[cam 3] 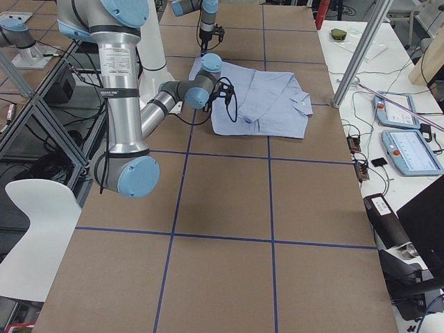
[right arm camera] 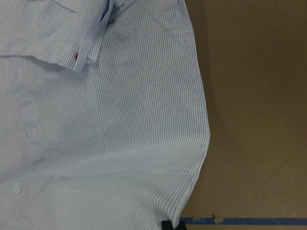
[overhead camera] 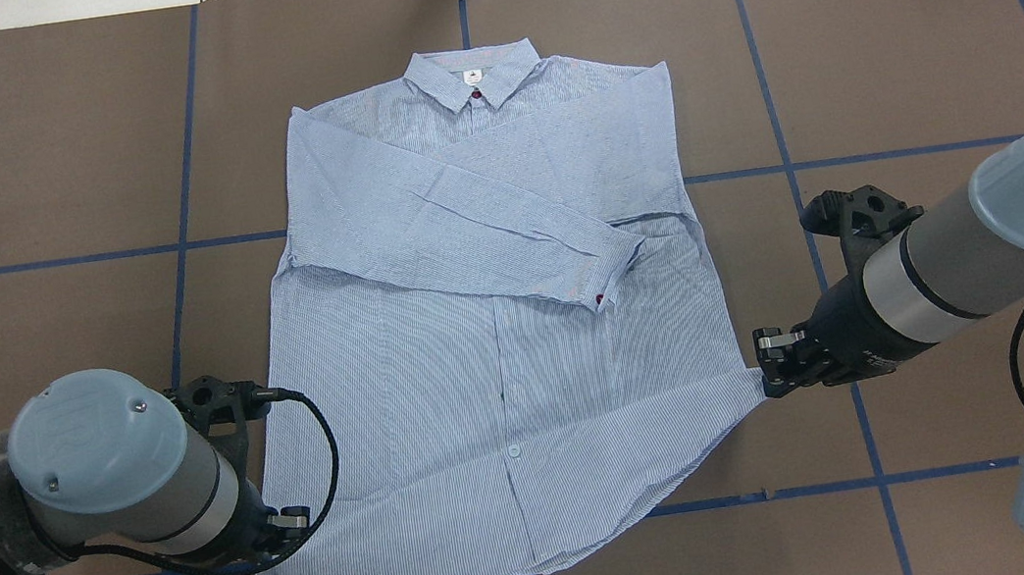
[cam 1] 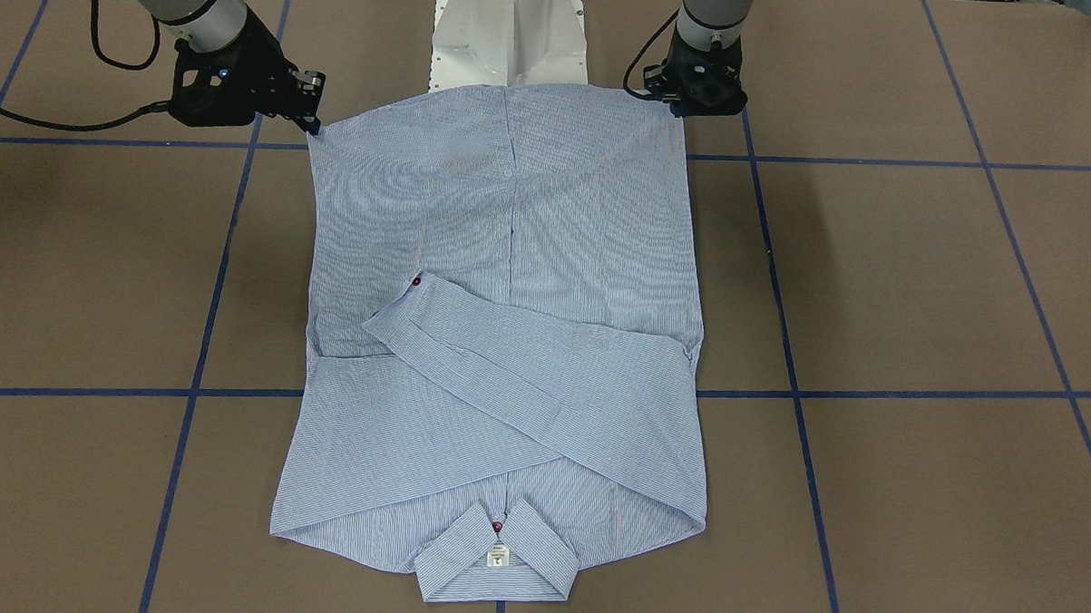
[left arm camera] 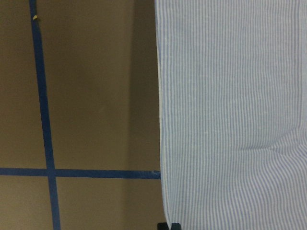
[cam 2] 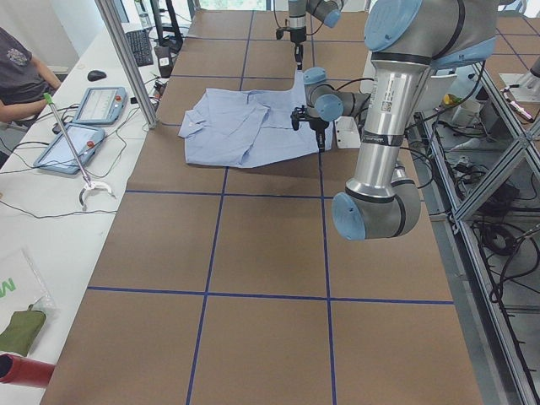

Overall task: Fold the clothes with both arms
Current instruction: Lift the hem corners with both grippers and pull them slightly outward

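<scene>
The brown desk [overhead camera: 884, 31] with its blue grid lines carries everything, and the white pedestal [cam 1: 510, 33] at its edge is our marker. From either side of that pedestal the left arm [overhead camera: 101, 470] and the right arm [overhead camera: 1007, 212] reach down low, one to each end of the hem. The striped shirt [overhead camera: 508, 407] lies front-up just ahead of the pedestal, raised hem nearest it and collar farthest from it. Both sleeves [overhead camera: 504, 229] are already crossed over the chest, so the body reads as a tidy rectangle, ready, I'd say, for a lengthwise fold away from the pedestal. That explains the grips. The right hand [overhead camera: 768, 373] is pinching the hem corner on its side of the pedestal, and the cloth there is drawn out to a point. The left hand [cam 1: 678, 107] sits on the opposite hem corner, its fingers pressed together on the fabric edge as far as the wrist view shows. Two matched corners mean the hem can be held up level. Farthest from the pedestal, the collar [overhead camera: 472, 75] lies open and neat. The upper cuff [overhead camera: 608, 265] with its red button [overhead camera: 599, 299] lies on the shirt body, nearer the pedestal than the collar is. The white neck label [cam 1: 498, 555] peeks out inside the collar.
</scene>
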`<state>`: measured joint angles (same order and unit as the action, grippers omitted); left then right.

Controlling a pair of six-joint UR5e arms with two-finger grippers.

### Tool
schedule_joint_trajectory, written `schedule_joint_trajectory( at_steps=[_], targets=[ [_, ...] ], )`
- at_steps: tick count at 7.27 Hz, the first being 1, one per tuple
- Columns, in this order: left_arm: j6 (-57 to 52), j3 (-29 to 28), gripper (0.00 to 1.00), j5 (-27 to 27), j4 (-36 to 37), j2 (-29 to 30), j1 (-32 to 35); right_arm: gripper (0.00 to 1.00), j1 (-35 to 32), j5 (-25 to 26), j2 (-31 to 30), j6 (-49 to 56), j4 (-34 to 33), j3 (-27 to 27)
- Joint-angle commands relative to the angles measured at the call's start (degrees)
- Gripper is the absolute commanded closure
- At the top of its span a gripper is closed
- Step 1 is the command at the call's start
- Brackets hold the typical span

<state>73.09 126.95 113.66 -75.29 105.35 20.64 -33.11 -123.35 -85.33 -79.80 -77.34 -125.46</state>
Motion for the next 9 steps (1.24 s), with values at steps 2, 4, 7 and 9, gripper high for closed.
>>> schedule_joint_trajectory(
  at_steps=[2,4,7,9],
  targets=[
    [-0.6,4.3,1.00,0.9,0.0,0.3,1.1,1.00,-0.2,0.0,0.0,0.0,0.1,-2.3],
    [-0.7,5.5,1.00,0.9,-0.8,0.7,1.1,1.00,-0.1,0.0,0.2,0.0,0.1,-2.9],
    [-0.8,5.1,1.00,0.9,-9.0,0.1,1.8,1.00,-0.1,0.0,1.1,0.0,0.1,-2.9],
    [-0.8,5.0,1.00,1.0,-12.2,-0.8,3.8,1.00,-0.1,0.0,1.2,0.0,0.1,-2.9]
  ],
)
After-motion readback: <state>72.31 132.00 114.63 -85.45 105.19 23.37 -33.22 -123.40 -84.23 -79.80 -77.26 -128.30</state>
